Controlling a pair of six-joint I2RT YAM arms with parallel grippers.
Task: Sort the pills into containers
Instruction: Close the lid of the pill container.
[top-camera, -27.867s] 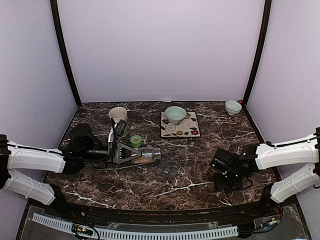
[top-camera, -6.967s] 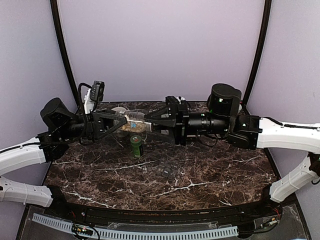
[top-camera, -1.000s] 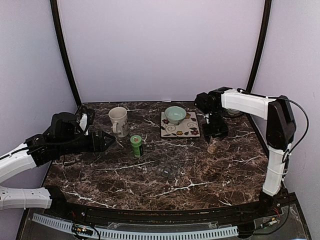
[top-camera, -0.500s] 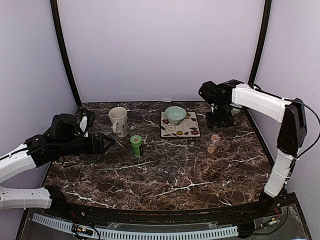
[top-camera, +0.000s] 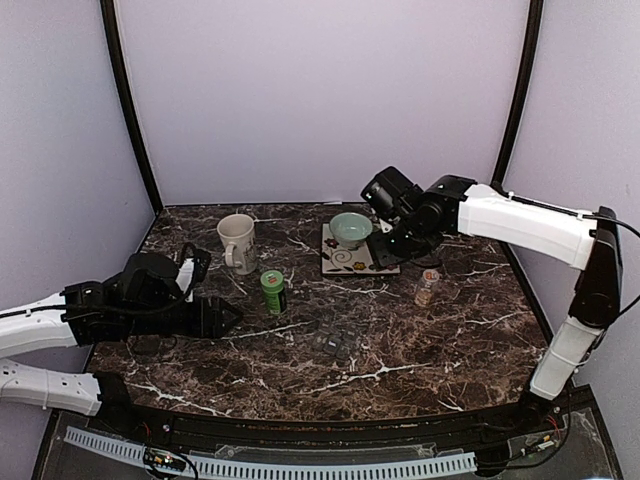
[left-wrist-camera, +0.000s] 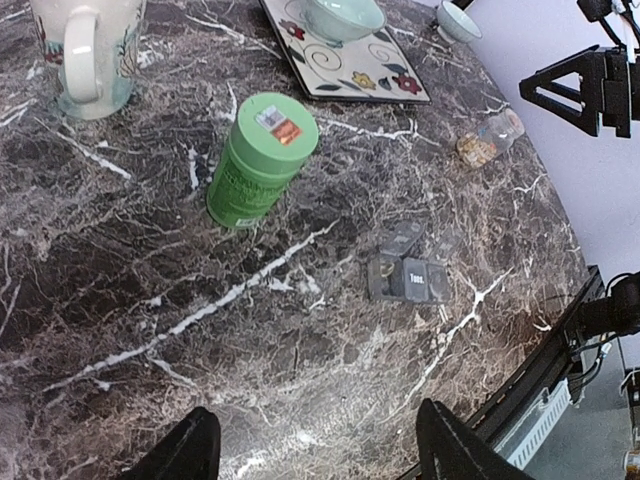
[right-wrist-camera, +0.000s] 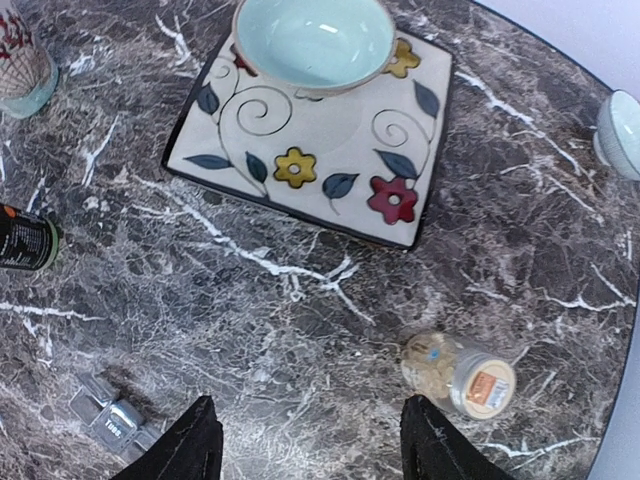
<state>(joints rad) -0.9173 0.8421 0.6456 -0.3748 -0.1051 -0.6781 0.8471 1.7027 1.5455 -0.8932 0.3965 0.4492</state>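
Left gripper (left-wrist-camera: 318, 432), right gripper (right-wrist-camera: 305, 425) wide, empty. Bottle (right-wrist-camera: 462, 378) likely light, slick (pills (right-wrist-camera: 428, 368) loose inside): pinch mid-body. Containers (left-wrist-camera: 408, 278) may skid.

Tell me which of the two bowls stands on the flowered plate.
The larger pale green bowl, on the square flowered plate; the smaller bowl sits apart on the marble table.

The dark brown marbled stone counter (top-camera: 420, 355) carries a cream ceramic mug (top-camera: 237, 243) at upper left. A green cylindrical canister (top-camera: 272, 291) stands just below it. A square floral ceramic plate (top-camera: 350, 262) sits at top centre, a small clear plastic bottle (top-camera: 427, 288) at right, and a dark grey plastic strip of lidded compartments (top-camera: 335, 342) mid-frame.
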